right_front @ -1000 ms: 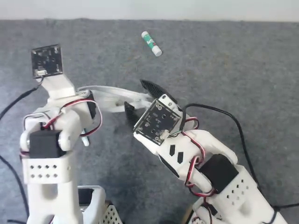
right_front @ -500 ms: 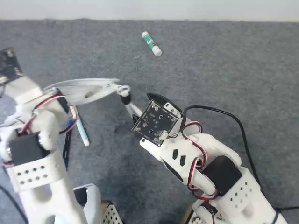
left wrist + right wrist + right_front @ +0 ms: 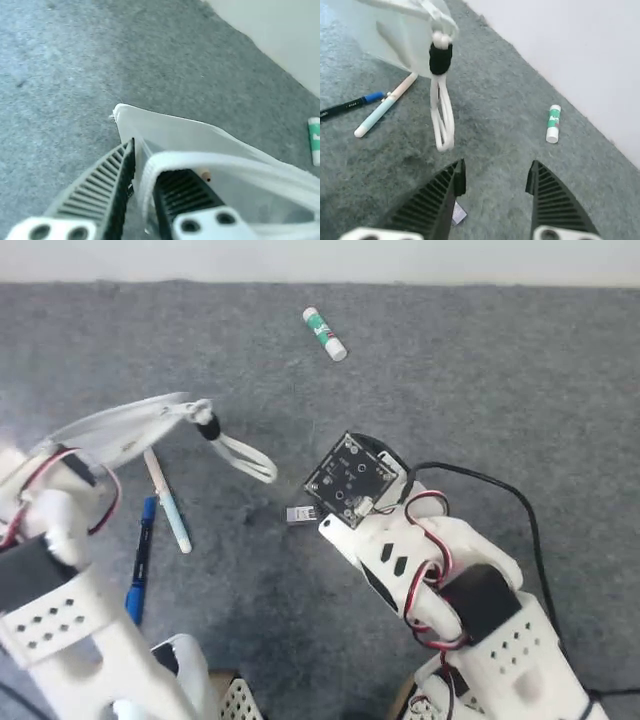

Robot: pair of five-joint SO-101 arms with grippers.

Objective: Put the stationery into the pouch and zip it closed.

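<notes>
I have my left gripper (image 3: 145, 167) clamped on the pouch (image 3: 125, 430) rim, and the pouch's long axis runs from the table's left edge toward its middle. My right gripper (image 3: 497, 175) hangs with its jaws spread. The glue stick (image 3: 325, 333) lies diagonally near the far edge.

Grey felt table (image 3: 520, 390) w/ glue stick (image 3: 325, 333) (far side), pale pen (image 3: 167, 502) & blue pen (image 3: 141, 558) adjacent

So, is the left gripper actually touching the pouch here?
Touching. The left wrist view shows the left gripper closed on the pouch, with the pouch's white rim pinched between its two fingers.
</notes>
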